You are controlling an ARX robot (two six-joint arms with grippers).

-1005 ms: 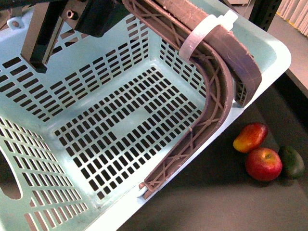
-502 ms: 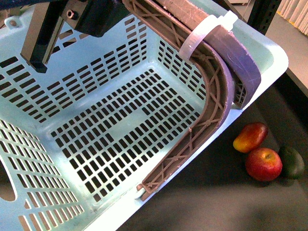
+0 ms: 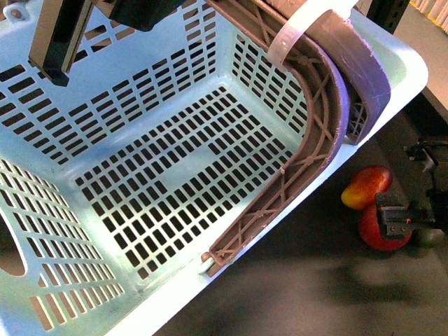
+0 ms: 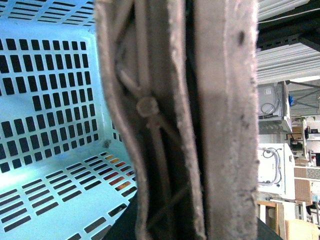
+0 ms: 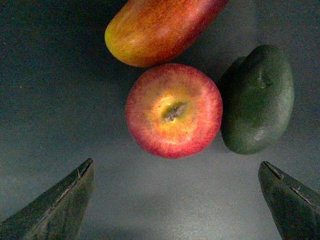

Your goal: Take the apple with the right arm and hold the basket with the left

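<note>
Hovering above the apple (image 5: pixel 174 110), our right gripper (image 5: pixel 176 165) has its fingers spread wide with nothing between them, and the dark tips stop just short of the fruit. The apple sits dimple-up on the dark table (image 5: pixel 50 100), touching the mango (image 5: pixel 160 30) and pressed close to the green fruit (image 5: pixel 257 100), near the basket (image 3: pixel 392 77). We judge this to be the approach before the pick. Next we need to centre over the apple and descend, which looks tight on the green fruit's side, so turning the wrist may help. The empty basket sits tilted, and its brown handle (image 3: pixel 318 140) fills the left wrist view. The left gripper (image 3: pixel 59 59) shows only partly, so we cannot tell whether it is clamped.
</note>
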